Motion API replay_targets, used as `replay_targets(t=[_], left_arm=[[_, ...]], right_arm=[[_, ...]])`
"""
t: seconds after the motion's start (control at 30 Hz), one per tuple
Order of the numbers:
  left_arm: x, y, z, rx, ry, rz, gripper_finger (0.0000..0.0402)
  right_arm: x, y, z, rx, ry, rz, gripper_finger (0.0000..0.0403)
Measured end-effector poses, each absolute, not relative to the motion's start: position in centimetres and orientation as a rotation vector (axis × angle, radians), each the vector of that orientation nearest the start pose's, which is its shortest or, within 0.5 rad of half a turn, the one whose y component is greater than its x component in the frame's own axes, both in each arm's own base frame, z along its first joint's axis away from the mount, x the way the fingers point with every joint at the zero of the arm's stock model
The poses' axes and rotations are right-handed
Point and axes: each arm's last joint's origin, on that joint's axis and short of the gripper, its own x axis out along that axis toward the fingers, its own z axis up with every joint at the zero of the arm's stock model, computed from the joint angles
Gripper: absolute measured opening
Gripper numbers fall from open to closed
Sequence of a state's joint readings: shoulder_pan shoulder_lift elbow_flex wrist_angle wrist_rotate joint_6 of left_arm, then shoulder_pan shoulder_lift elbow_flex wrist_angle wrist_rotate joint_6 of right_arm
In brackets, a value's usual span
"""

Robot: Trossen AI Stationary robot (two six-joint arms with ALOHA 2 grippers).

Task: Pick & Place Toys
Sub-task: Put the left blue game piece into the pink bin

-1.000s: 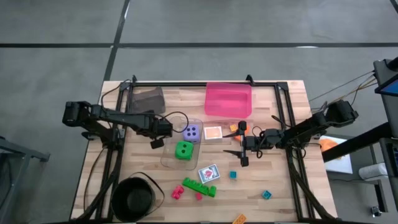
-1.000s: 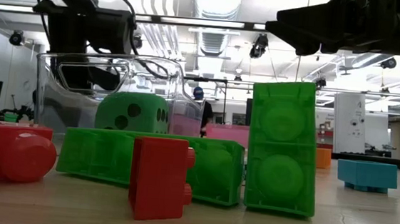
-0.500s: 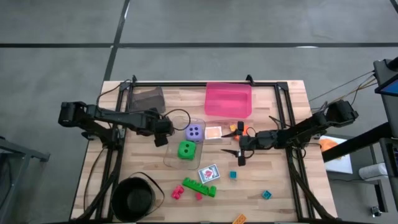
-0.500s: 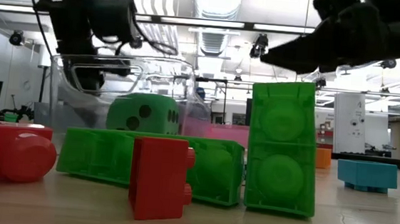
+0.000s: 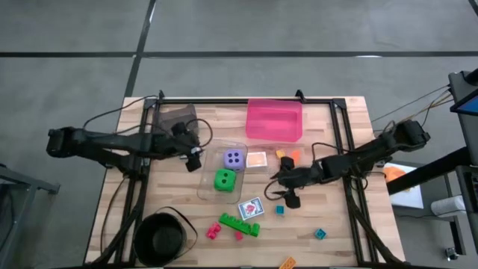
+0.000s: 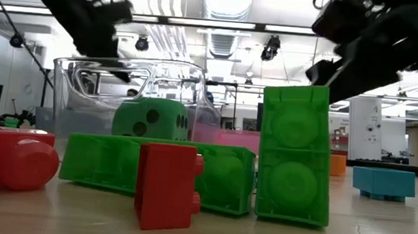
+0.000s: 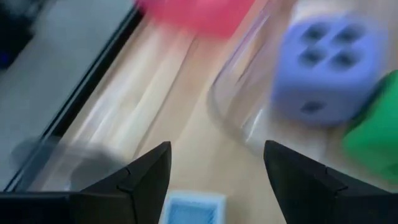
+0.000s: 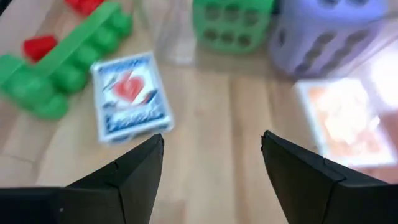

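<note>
My left gripper hovers open beside the left rim of the clear bin, touching nothing. A purple die and a green die lie in that bin. My right gripper hangs open and slanted down over the bare wood, right of the heart picture card. Its wrist view shows that card, the green brick and an orange card. More toys lie loose: a green brick, pink bricks, teal bricks and orange bricks.
A pink bin and a grey bin stand at the far edge. A black round bowl sits at the near left corner. Black frame rails run along the table's sides. Another orange brick lies at the near edge.
My left gripper has risen from the clear bin's left rim, drawn back toward the far left and tipped up to a shallower slant. In the low view the bin has shifted a little and settled. My right gripper has tipped from nearly level down to a slant and moved toward the heart card.
</note>
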State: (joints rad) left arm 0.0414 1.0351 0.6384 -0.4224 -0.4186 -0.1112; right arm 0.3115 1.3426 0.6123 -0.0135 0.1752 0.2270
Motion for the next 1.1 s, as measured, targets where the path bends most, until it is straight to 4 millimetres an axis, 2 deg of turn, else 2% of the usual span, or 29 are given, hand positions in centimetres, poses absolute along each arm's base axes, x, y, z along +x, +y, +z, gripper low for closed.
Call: replay_targets(t=[0.13,0.27,0.43,0.63,0.77,1.1], left_arm=[[19.1,1.6,21.9,0.032,0.598,0.369,0.0258],[18.1,1.4,20.6,0.027,0.496,0.303,0.0258],[16.8,1.3,18.9,0.023,0.477,0.294,0.0258],[16.2,1.2,18.1,0.015,0.463,0.291,0.0258],[16.1,1.2,18.0,0.012,0.462,0.286,0.0258],[16.1,1.2,18.0,0.011,0.463,0.284,0.0258]], right_arm=[[24.2,9.0,19.0,0.045,0.792,0.086,0.0272],[24.0,10.3,19.8,0.105,0.815,0.126,0.0272],[23.5,11.4,19.8,0.191,0.847,0.150,0.0272],[23.2,12.5,19.2,0.228,0.895,0.140,0.0272],[24.1,13.4,18.8,0.209,0.924,0.120,0.0272],[27.7,15.8,17.6,0.051,1.207,0.034,0.0272]])
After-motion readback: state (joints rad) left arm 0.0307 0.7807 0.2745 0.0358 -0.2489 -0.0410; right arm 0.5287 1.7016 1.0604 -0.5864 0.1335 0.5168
